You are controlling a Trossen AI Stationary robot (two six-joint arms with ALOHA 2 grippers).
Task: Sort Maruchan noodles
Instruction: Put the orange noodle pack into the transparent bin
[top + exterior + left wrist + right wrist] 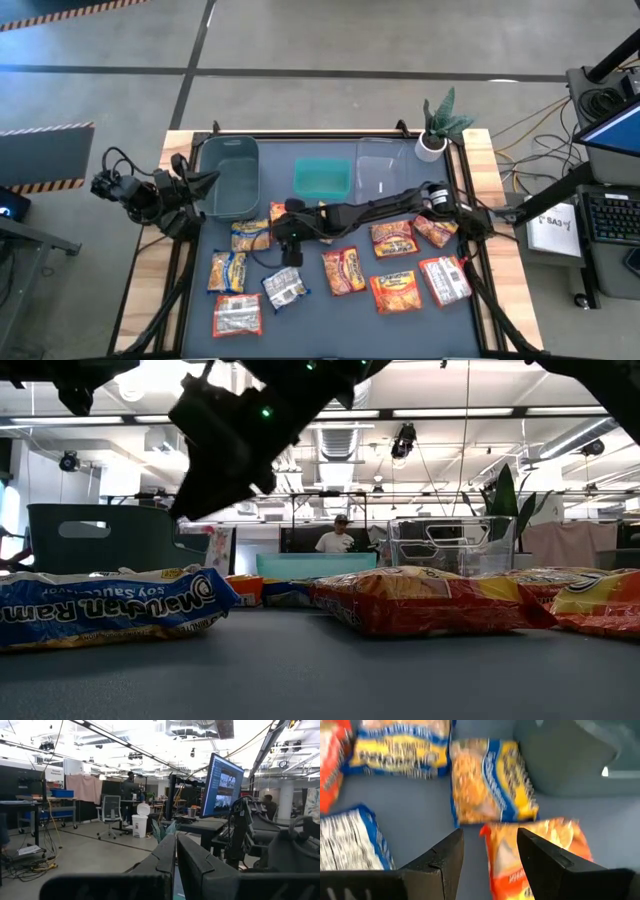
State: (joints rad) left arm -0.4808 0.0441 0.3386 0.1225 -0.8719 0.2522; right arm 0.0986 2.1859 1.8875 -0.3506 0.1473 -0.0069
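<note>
While my right end effector [487, 851] is hanging with its jaws partly apart and holding nothing, I am looking down at an orange noodle packet [535, 855] lying flat on the bench [330, 310], near the dark bin [230, 178]. It is probably light, soft and crinkly, so I should pinch across its short sides. Yellow-and-blue packets [492, 780] are lying just beside it, leaving little room. My left end effector [175, 857] is waiting, shut, over the bench's left side.

Dark grey bin [231, 177], teal bin [322, 178] & clear bin [384, 168] stood beyond right gripper; potted plant [440, 125] far off its side, by table corner.
</note>
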